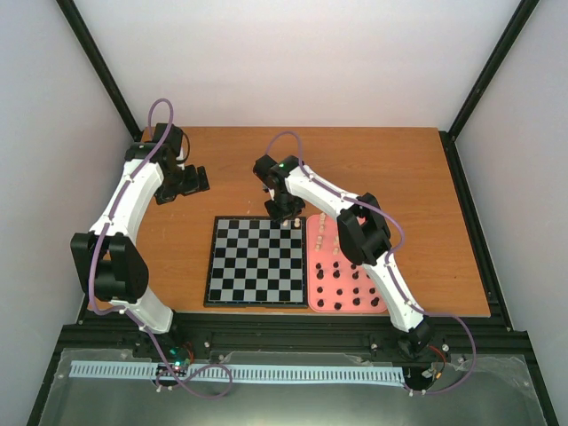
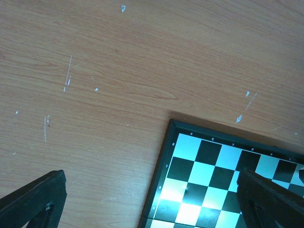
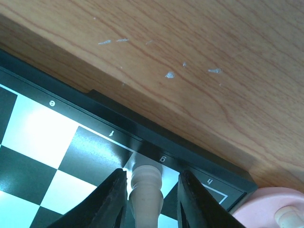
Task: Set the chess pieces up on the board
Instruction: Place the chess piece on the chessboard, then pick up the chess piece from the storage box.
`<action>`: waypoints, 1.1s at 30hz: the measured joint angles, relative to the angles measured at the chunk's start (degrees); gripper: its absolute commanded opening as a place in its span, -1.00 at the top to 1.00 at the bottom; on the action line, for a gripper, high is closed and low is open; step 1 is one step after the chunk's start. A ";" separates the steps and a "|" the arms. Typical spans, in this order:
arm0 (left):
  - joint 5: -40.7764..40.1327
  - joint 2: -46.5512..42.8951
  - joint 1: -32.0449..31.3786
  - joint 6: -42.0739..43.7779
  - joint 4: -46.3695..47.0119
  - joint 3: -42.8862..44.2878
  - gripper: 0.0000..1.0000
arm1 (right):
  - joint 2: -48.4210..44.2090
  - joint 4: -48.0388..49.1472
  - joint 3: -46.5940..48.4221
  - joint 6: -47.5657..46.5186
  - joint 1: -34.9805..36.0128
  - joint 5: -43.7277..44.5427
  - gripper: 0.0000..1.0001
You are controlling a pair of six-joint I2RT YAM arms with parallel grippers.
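Note:
The board (image 1: pixel 257 262) lies flat at the table's front middle, its grey and black checks bare apart from two pieces. A cream chess piece (image 3: pixel 146 183) stands on the light far-row square marked g, near the board's (image 3: pixel 42 142) far right corner. My right gripper (image 3: pixel 153 175) straddles this piece with its jaws open. One finger is close against the piece and the other stands apart from it. In the top view my right gripper (image 1: pixel 284 217) hangs over that corner. My left gripper (image 1: pixel 200 180) is open and empty, its fingers wide above bare wood beside the board's (image 2: pixel 204 180) far left corner.
A pink tray (image 1: pixel 319 302) lies against the board's right side, holding cream pieces (image 1: pixel 322 231) at its far end and several black pieces (image 1: pixel 346 288) nearer me. Its rim (image 3: pixel 270 204) and one cream piece (image 3: pixel 287 216) show in the right wrist view.

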 measured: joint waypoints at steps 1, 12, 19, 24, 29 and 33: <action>0.00 0.00 0.00 0.02 0.00 0.00 -1.00 | 0.00 0.00 0.00 -0.04 0.00 0.00 0.25; 0.00 0.00 0.00 0.00 0.00 0.00 -1.00 | -0.68 0.61 2.23 -1.22 0.00 -0.90 -0.11; 0.00 0.00 0.00 0.00 0.00 0.00 -1.00 | -5.40 0.26 4.11 -0.90 -1.09 2.40 -0.10; 0.07 0.00 0.00 0.00 0.02 0.00 -0.99 | -13.35 1.42 -5.42 0.55 -7.48 4.98 -0.09; 0.44 0.00 0.00 0.02 0.07 0.00 -1.00 | -17.29 2.60 -15.39 1.55 -15.91 6.43 -0.08; 0.72 0.00 0.00 0.02 0.24 0.00 -1.00 | -17.97 3.52 -20.83 1.57 -18.08 6.64 -0.06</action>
